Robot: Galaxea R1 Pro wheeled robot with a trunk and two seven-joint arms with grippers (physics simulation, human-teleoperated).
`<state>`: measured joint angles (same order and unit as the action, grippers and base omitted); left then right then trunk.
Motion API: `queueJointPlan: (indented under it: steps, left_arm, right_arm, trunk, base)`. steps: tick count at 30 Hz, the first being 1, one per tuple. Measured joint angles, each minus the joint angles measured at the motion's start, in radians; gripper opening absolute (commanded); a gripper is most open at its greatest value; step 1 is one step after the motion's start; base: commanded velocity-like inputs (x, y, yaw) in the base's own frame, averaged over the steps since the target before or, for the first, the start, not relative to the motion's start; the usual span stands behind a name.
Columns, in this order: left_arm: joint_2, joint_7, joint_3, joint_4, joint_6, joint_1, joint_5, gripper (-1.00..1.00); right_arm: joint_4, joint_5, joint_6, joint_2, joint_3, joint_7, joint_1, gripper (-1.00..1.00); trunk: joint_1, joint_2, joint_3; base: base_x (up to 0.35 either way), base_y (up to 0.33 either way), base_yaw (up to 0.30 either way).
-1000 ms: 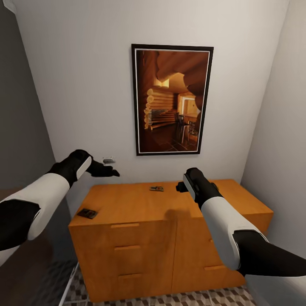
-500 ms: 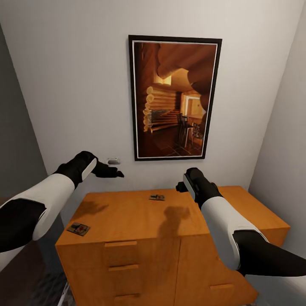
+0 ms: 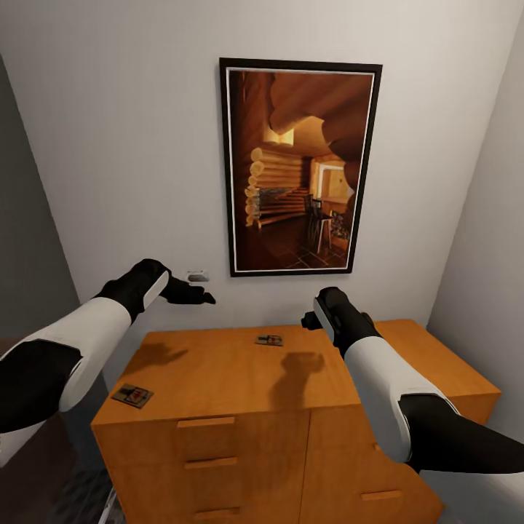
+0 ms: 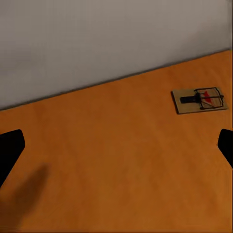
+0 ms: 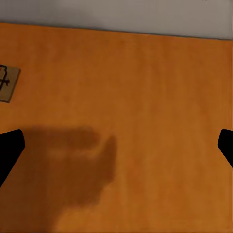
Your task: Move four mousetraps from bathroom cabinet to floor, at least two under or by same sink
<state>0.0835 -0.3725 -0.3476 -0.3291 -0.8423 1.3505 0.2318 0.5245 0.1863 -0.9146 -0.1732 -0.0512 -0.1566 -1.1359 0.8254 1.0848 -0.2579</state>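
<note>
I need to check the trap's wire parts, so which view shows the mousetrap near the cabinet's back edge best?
The left wrist view: the mousetrap lies whole and large, its wire and red patch clear. The head view shows it small on the cabinet; the right wrist view catches a trap cut off at the picture's edge.

— Arms?
— Glossy white shells over the forearms, black sleeves behind, black wrists ahead.
— Claws?
— Left claw (image 3: 198,297) matte black, tapered. Right claw (image 3: 311,319) black, blocky. Plain dark fingertips (image 4: 9,150), no markings.
</note>
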Motion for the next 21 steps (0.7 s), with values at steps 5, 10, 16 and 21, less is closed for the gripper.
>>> queueJointPlan:
  steps: [5,10,16,21]
  left_arm:
    - [-0.01,0.0,0.0,0.005,0.001,0.0,0.001,1.0]
    - [-0.018,0.001,0.0,0.059,0.021,0.0,-0.001,1.0]
    - [-0.02,0.0,0.0,0.111,0.069,0.0,0.001,1.0]
    - [-0.02,0.0,0.0,0.121,0.075,0.0,0.001,1.0]
  right_arm:
    - [0.001,0.003,0.002,0.0,0.003,0.001,0.0,1.0]
    - [-0.006,-0.002,0.001,0.0,0.009,0.04,0.0,1.0]
    - [-0.008,-0.002,-0.001,0.006,0.099,0.269,0.0,1.0]
    - [-0.002,0.003,-0.024,0.008,0.197,0.393,0.0,1.0]
  trunk:
    - [0.0,0.0,0.0]
    - [0.0,0.0,0.0]
    - [0.0,0.0,0.0]
    - [0.0,0.0,0.0]
  base:
    - [0.002,0.0,0.0]
    - [0.0,0.0,0.0]
    - [0.0,0.0,0.0]
    - [0.0,0.0,0.0]
